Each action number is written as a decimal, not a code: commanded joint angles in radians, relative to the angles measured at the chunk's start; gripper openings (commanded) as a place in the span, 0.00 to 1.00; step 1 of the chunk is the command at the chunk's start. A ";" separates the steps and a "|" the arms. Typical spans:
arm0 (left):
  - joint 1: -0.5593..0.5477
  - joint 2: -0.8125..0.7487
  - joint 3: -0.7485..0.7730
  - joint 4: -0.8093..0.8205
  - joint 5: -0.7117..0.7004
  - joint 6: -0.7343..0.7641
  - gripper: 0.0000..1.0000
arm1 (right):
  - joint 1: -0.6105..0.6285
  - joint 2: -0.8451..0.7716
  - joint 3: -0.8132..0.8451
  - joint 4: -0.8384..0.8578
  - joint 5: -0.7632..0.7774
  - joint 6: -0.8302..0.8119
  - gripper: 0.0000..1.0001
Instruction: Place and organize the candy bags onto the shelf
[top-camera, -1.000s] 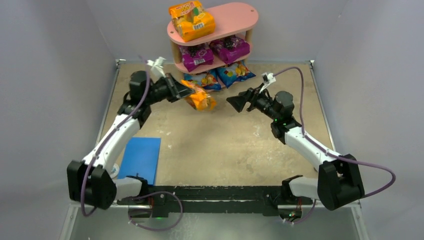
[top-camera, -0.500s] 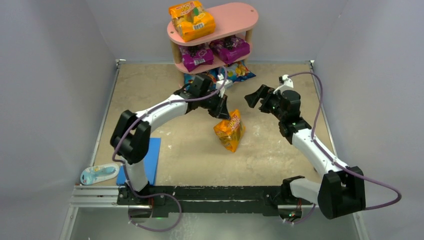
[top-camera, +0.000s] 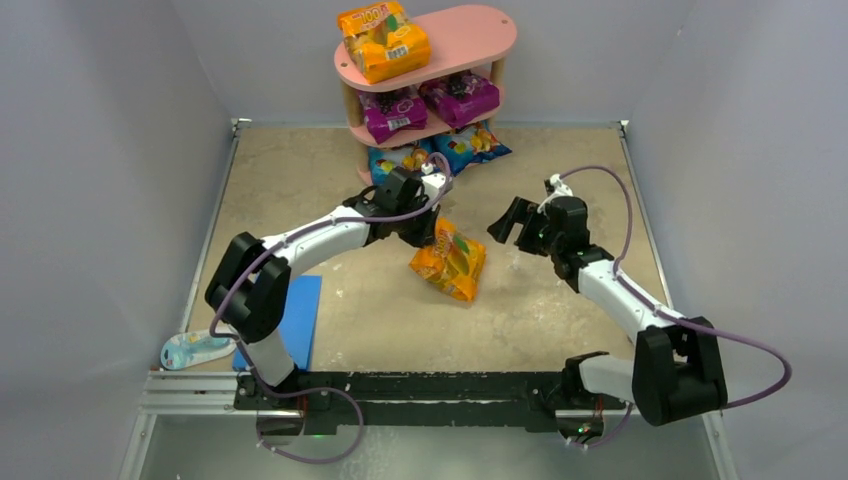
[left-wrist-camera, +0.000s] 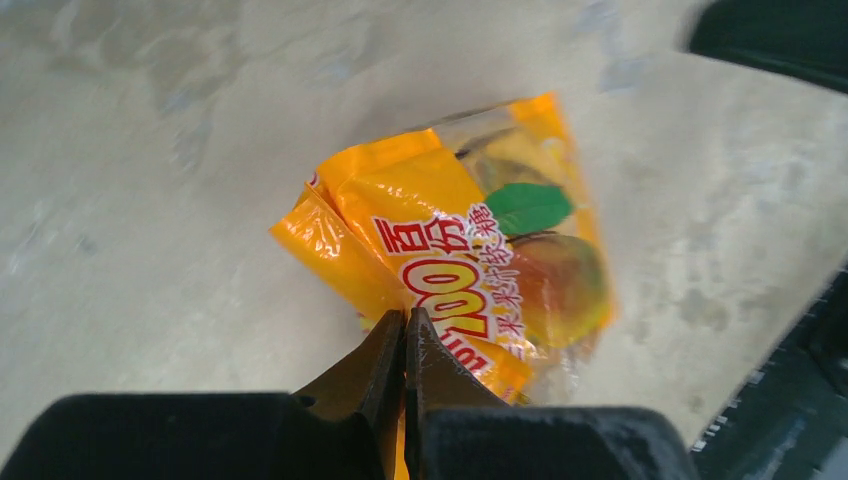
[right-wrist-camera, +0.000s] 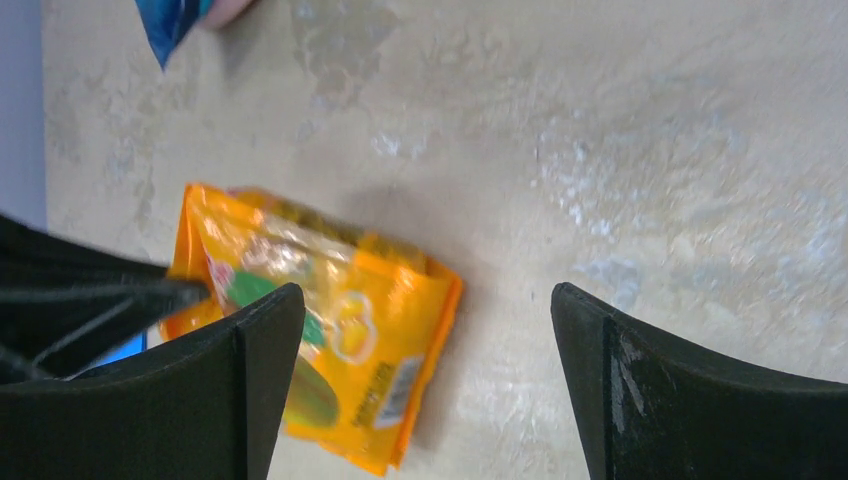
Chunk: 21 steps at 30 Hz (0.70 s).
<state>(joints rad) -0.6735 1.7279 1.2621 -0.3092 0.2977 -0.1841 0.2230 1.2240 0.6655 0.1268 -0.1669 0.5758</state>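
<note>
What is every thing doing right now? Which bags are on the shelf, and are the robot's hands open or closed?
Loose orange bag: held by one edge, down by the table, not shelved.
Left gripper: shut on that bag.
Right gripper: open, empty.
Top orange bag: lying on the shelf, top board.
Purple bags: both on the middle board.
Blue bags: on the bottom board, one partly hidden.

Transfer: orange candy bag (top-camera: 449, 262) brought to the middle of the table (top-camera: 560, 300).
The left gripper (left-wrist-camera: 405, 330) swung in from the left carrying it, then lowered; the right gripper (top-camera: 512, 222) came down, tipped tableward.
</note>
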 joint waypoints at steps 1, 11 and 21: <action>0.012 0.034 -0.068 -0.056 -0.173 -0.040 0.00 | -0.003 0.016 -0.067 0.037 -0.125 0.014 0.93; 0.032 0.004 -0.213 0.048 -0.156 -0.057 0.00 | 0.029 0.122 -0.148 0.228 -0.359 0.077 0.92; 0.033 0.012 -0.238 0.073 -0.138 -0.063 0.00 | 0.094 0.296 -0.107 0.331 -0.461 0.110 0.94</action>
<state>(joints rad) -0.6415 1.7424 1.0531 -0.2337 0.1566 -0.2295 0.2947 1.4845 0.5240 0.3828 -0.5503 0.6628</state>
